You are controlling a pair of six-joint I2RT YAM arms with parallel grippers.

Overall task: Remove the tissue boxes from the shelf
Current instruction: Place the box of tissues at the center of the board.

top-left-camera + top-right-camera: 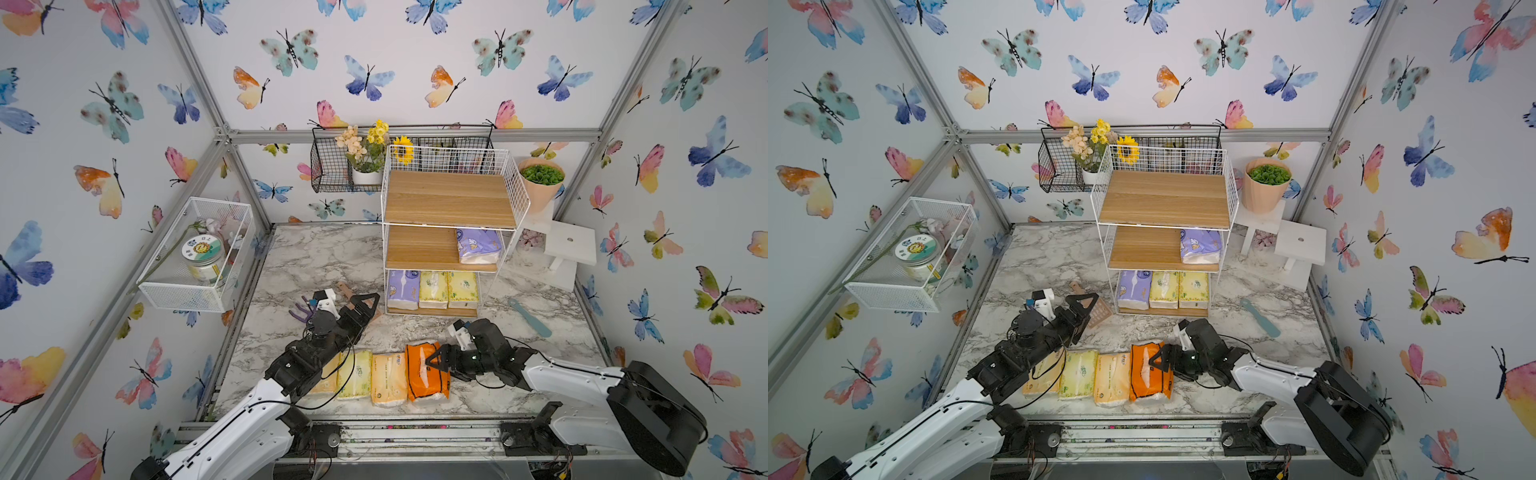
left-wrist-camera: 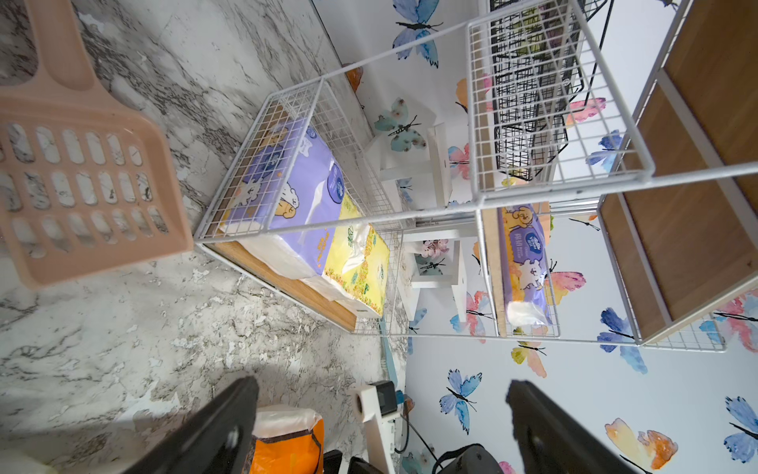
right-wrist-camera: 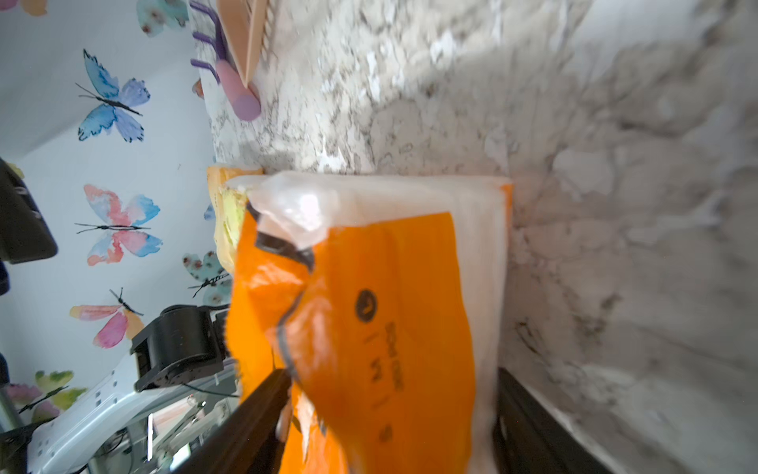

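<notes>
The left gripper (image 1: pixel 366 300) is held with jaws spread wide and empty, aimed at the tall three-tier shelf of white wire grid and light wooden boards (image 1: pixel 451 197). Behind those jaws, four soft plastic-wrapped tissue packs are laid in a row on the marble-patterned tabletop (image 1: pixel 316 257): a peach-orange pack half hidden under the left arm (image 1: pixel 328 384), a pale yellow-green pack (image 1: pixel 359 376), a second peach-orange pack (image 1: pixel 388 380) and a bright orange pack with black trim (image 1: pixel 419 384). The last is straddled by the right gripper (image 1: pixel 436 360) — one jaw on each side; whether it is pinched or released cannot be told.

Half the job is judged done. Ahead of the left jaws four packs are left on the shelf — a lilac-purple pack (image 1: pixel 402 289) and two pale yellow packs (image 1: pixel 433 289) on the bottom tier, and another lilac pack (image 1: pixel 478 245) on the middle tier, on the side nearer the right jaws.
</notes>
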